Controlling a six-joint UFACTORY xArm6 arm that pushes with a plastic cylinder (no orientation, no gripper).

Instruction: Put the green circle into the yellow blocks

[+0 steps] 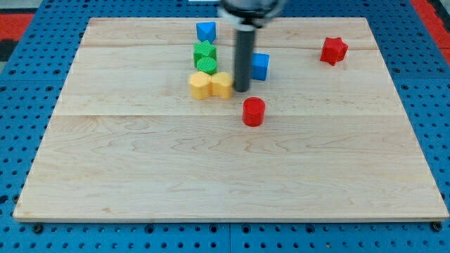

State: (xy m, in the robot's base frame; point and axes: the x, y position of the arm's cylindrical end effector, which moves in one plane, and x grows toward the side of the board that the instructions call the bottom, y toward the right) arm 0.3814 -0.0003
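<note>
The green circle [207, 66] lies on the wooden board [225, 169], touching the top of two yellow blocks: a yellow hexagon-like block [200, 85] and a second yellow block [221, 84] side by side. A green star-like block [204, 50] sits just above the circle. My tip [241, 89] is down at the right side of the right yellow block, close to it; the rod rises straight up the view.
A blue block [205, 31] stands above the green pair. A blue cube [261, 66] sits just right of the rod. A red cylinder [253, 112] lies below and right of my tip. A red star [334, 50] sits at upper right.
</note>
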